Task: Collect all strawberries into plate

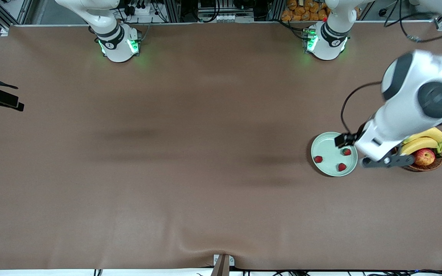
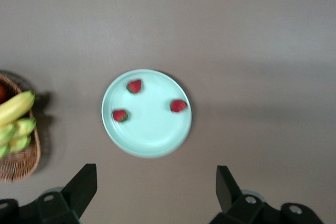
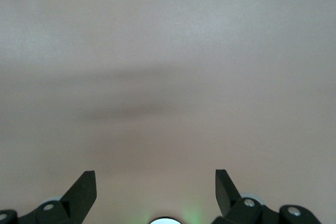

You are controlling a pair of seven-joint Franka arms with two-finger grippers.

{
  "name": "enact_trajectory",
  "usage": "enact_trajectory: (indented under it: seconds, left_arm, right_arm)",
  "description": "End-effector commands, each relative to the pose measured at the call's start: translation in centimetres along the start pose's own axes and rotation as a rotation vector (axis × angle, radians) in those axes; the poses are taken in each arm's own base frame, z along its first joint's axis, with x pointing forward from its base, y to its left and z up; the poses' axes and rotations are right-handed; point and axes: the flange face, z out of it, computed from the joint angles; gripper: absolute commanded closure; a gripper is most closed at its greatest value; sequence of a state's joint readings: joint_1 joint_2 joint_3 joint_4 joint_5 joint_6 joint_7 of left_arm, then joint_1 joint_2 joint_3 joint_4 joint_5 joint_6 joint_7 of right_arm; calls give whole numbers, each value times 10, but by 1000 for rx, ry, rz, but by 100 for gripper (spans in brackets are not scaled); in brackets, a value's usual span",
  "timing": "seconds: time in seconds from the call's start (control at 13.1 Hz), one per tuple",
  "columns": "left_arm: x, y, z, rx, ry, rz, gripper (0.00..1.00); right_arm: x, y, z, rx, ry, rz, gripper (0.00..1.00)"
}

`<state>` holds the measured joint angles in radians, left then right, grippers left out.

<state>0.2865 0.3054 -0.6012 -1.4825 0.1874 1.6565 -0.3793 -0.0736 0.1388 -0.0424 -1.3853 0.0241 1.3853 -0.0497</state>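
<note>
Left gripper [image 2: 152, 192] hangs spread and empty above the table between plate [image 1: 322, 147] and basket [image 1: 432, 165]; right gripper [image 3: 155, 192], also spread, waits over bare table. All three strawberries [image 2: 135, 86] lie in the plate, so I judge the task finished. A clean straight lift away from the rim is best.

Basket [image 1: 432, 163] partly hidden under left arm; cut off in wrist view.

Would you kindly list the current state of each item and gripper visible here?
Strawberries: all three on the plate, apart.
Plate: flat on the table beside the basket.
Basket: holds bananas and an apple.
Left gripper: open, empty, up in the air.
Right gripper: open, empty, waiting over bare table.
</note>
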Motion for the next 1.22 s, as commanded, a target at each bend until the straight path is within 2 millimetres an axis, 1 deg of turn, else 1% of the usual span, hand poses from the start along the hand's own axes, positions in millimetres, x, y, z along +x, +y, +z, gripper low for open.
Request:
enact_trajectory:
  seconds: [0.0,0.23,0.3,0.38,0.46,0.53,0.68,0.76,0.91,0.99,1.07,1.14]
  left_arm:
    - [-23,-10,-54,-6,19,-19,0]
    - [-52,-19,-92,13,34,-40,0]
    - [-55,-34,-99,5,32,-60,0]
    - [-58,-41,-107,-17,41,-43,0]
    - [-59,-47,-111,-46,41,-17,0]
    - [-65,-46,-119,-52,54,-7,0]
    - [-70,-59,-125,-32,58,-1,0]
    - [-70,-73,-124,-36,42,12,0]
    - [-69,-99,-119,-105,20,45,0]
    - [-71,-104,-118,-102,19,42,0]
    - [-80,-102,-122,-98,24,45,0]
    - [-85,-103,-119,-95,18,41,0]
  right_arm:
    - [-6,2,-6,-1,7,9,0]
    - [-4,0,-3,-47,-6,6,0]
    - [-3,3,-3,-50,-5,12,0]
    - [-4,5,-4,-47,-4,18,0]
    - [-4,5,-4,-48,-5,15,0]
    - [-4,1,-5,-53,-2,7,0]
    - [-5,1,-6,-47,-3,12,0]
    - [-6,3,-6,-44,-1,14,0]
    - [-5,2,-6,-42,-3,14,0]
    - [-5,2,-5,-44,-4,13,0]
    - [-5,2,-5,-45,-4,13,0]
    - [-5,2,-6,-48,-3,14,0]
